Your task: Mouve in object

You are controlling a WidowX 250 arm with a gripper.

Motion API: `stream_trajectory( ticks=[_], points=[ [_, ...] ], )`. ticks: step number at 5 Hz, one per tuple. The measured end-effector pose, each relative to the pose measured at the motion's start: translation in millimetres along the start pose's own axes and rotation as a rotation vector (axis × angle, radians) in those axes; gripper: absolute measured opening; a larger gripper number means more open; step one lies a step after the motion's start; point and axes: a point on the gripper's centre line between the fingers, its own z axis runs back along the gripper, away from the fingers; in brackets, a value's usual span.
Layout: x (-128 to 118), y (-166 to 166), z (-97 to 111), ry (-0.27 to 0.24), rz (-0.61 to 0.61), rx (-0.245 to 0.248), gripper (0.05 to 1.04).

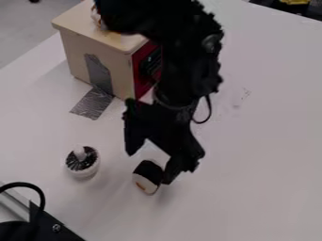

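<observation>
The open pincer (149, 167) is beside a black-and-white toy (148, 176), probably light, firm and slightly slippery; grip it across its middle.

White tabletop, few items

White table (264, 164), small dark marks right of centre. Pale wooden box (75, 52) with red front, upper left; grey tape (93, 104) runs from its side onto tabletop. Below: round white container (82, 162), dark streaked top. Just right of that, black-and-white piece (148, 176), orange patch.
</observation>
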Motion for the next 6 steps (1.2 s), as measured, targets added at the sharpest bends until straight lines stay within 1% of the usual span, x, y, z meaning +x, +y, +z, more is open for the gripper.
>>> stream_trajectory(
  ticks=[1,2,3,4,5,6],
  points=[
    [-1.9,3.3,-18.9,0.06,0.048,-0.023,0.997],
    [-4.6,4.3,-37.2,0.135,0.075,-0.047,0.979],
    [-2.6,5.2,-40.3,0.163,0.082,-0.066,0.89],
    [3.0,4.5,-18.9,0.125,0.057,-0.054,0.635],
    [28.1,-6.9,25.5,0.029,0.04,-0.09,0.514],
    [72.9,-16.5,65.1,-0.056,0.059,-0.133,0.494]
  ],
)
